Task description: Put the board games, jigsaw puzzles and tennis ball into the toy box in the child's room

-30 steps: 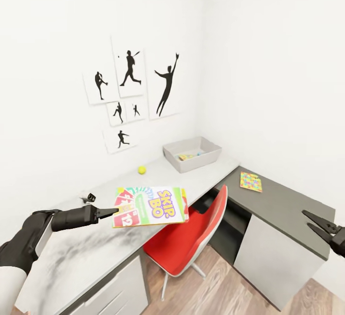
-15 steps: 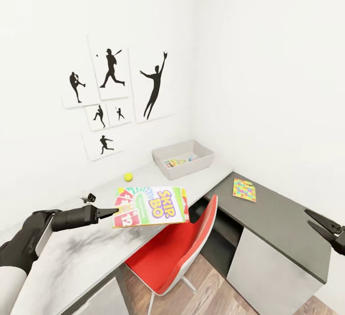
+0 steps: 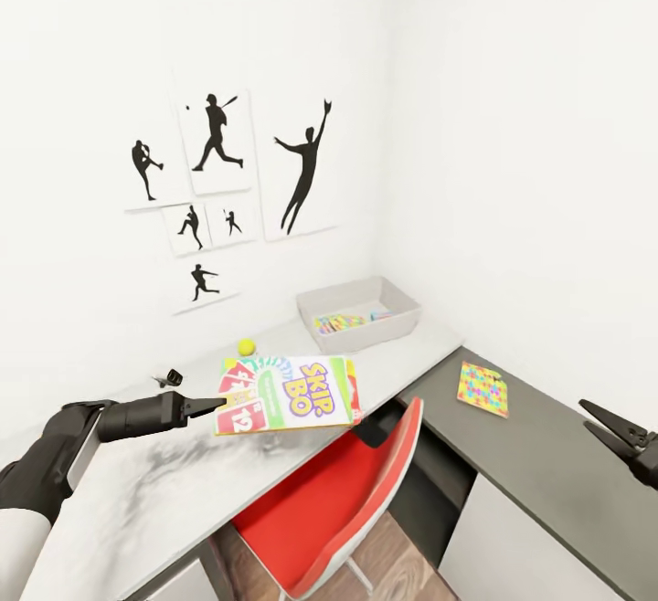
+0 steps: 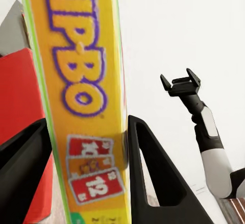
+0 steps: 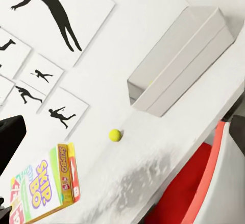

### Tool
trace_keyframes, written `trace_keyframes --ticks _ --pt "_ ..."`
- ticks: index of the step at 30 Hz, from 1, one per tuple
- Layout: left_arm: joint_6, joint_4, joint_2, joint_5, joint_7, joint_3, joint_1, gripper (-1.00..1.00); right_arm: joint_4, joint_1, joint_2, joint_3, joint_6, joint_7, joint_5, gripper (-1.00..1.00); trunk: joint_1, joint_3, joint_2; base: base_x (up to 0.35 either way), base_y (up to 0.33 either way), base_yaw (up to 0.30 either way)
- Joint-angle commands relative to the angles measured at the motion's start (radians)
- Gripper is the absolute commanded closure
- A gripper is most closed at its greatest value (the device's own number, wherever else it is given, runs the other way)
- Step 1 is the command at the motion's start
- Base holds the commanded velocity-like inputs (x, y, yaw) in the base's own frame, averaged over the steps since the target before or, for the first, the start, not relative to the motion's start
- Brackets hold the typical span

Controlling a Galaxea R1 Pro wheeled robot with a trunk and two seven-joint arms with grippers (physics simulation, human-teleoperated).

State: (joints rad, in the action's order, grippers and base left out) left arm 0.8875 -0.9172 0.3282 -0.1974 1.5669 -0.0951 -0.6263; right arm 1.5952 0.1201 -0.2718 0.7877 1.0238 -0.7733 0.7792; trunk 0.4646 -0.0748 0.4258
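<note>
room: white-walled corner, wood plank floor low down, black baseball-player silhouette prints (image 3: 219, 190) on the wall above the desk
desk (image 3: 137, 500): L-shaped; long wing has mottled grey-white top, side wing (image 3: 548, 455) is dark grey
chair (image 3: 338, 500): red seat, white shell, tucked in at the inner corner of the desk
toy box (image 3: 359, 312): pale grey tray at the far end of the light wing, near the wall corner; colourful flat pieces lie inside
left gripper (image 3: 215, 404): clamped on the short edge of the SKIP-BO box, one finger each side per left wrist view
SKIP-BO box (image 3: 286, 394): held flat in the air over the front edge of the light wing, above the chair
jigsaw puzzle (image 3: 482, 389): flat multicoloured square on the dark wing, near its inner end
right gripper (image 3: 610, 431): fingers spread apart, holding nothing, over the dark wing
tennis ball (image 3: 246, 346): yellow-green, on the light wing near the wall, between the toy box and the SKIP-BO box
</note>
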Motion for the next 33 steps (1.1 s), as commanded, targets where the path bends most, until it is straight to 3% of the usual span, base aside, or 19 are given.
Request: trace_keyframes --ticks 1,8,25,33 --pt "0.010 0.000 0.000 -0.002 0.004 0.000 -0.001 1.00 0.000 0.001 0.000 0.001 0.004 -0.006 -0.004 -1.00 0.001 -0.002 0.002 0.036 -0.018 0.265" --pt "0.010 0.000 0.000 -0.002 0.004 0.001 -0.001 1.00 0.000 0.001 0.000 0.004 0.005 -0.011 -0.003 -1.00 0.001 0.002 0.002 0.046 -0.041 0.223" --pt "0.008 0.000 0.000 -0.003 0.004 0.001 -0.001 1.00 0.000 0.001 0.001 0.002 0.006 -0.026 -0.003 -1.00 0.001 0.002 0.002 0.085 -0.049 0.006" --pt "0.008 0.001 -0.004 -0.002 0.004 0.000 -0.001 1.00 0.000 0.001 0.000 0.002 0.004 -0.026 -0.003 -1.00 0.001 0.003 0.002 0.200 -0.169 0.055"
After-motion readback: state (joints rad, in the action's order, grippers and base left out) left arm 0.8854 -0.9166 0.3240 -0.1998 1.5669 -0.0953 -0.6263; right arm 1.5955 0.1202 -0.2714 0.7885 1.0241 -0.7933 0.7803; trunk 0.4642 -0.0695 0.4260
